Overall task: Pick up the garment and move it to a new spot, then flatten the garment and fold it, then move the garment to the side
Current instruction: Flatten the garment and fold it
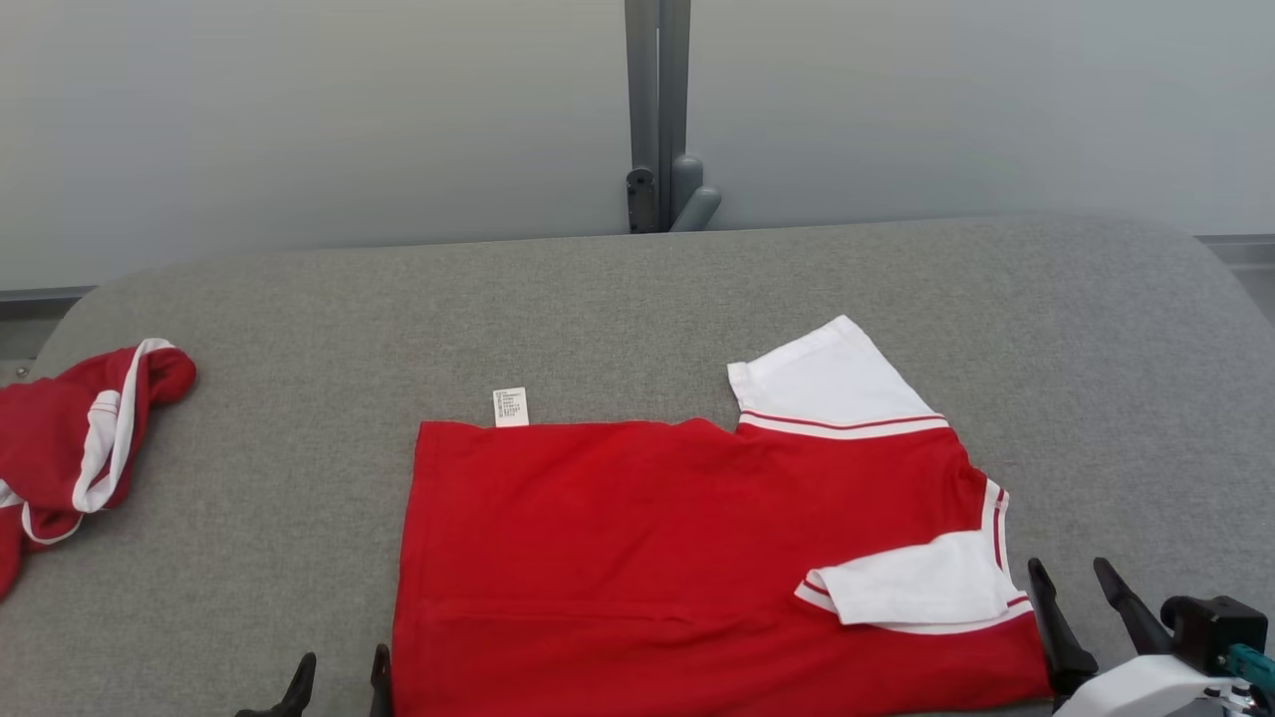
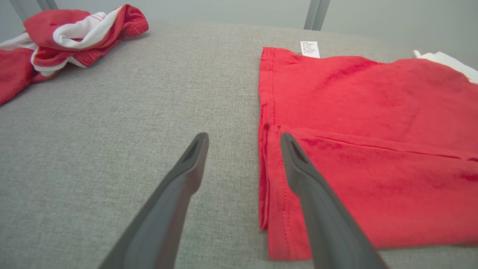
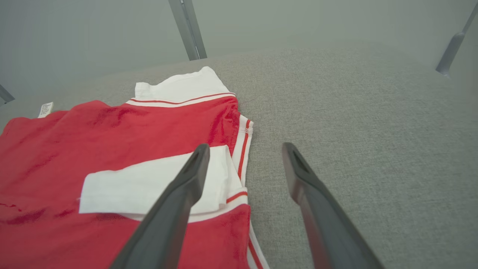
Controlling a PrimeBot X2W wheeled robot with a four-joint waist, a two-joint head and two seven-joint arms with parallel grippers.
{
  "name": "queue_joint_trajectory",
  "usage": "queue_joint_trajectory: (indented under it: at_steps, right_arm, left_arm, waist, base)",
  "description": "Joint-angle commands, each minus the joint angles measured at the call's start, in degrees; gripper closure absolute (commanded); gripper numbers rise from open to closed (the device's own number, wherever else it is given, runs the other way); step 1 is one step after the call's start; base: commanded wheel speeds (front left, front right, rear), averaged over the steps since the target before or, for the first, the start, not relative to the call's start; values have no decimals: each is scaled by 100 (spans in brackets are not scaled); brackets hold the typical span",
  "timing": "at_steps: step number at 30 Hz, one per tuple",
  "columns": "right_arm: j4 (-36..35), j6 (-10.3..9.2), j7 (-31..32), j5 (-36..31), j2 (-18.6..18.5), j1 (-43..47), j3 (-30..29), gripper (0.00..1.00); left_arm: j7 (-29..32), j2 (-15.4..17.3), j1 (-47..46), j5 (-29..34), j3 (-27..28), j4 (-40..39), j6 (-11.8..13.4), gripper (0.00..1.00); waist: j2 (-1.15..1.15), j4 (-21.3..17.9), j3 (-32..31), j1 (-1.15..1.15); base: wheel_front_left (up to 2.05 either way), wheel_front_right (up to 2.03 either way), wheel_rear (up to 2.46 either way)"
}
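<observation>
On the near side of the grey padded table (image 1: 637,299), the red-and-white shirt (image 1: 647,538) is lying partly folded, the left gripper (image 1: 344,654) and right gripper (image 1: 1068,564) flanking it, jaws wide apart and empty. Light and limp, it is probably asking for pinches at hem and shoulder corners.

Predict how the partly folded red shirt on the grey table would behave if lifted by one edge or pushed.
The shirt would probably droop and unfold: it lies limp, with a loose folded-over layer. It looks light, being thin cloth. Pushed, it would likely bunch rather than slide, as the table covering looks coarse.
</observation>
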Motion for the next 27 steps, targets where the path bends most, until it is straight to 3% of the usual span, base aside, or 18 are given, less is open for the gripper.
queue_joint_trajectory:
  at_steps: [1, 7, 12, 20, 27]
  right_arm:
    - [-95, -6, -19, -74, 40, -22, -3, 0]
    - [-131, -6, -19, -212, 283, -398, 104, 0]
    - [46, -6, -19, -169, 267, -930, 203, 0]
    - [381, -6, -19, -147, 312, -2042, 436, 0]
    - [576, -6, -19, -273, 414, -2695, 614, 0]
  left_arm:
    - [-2, 22, 29, 59, -35, -77, 10, 0]
    - [-2, 24, -476, 84, -159, -132, -133, 0]
    - [-2, 56, -1094, 153, -147, 47, -213, 0]
    - [-2, 346, -2806, 3, -271, 1012, -299, 0]
    - [-2, 453, -3724, -495, -955, 1977, -306, 0]
  waist:
    - [46, 3, 16, 0]
    - [46, 15, 260, 0]
    - [46, 40, 623, 0]
    - [46, -54, 1500, 0]
    - [46, -158, 1977, 0]
  base:
    - [0, 0, 0]
    - [0, 0, 0]
    - [0, 0, 0]
    - [0, 0, 0]
    - [0, 0, 0]
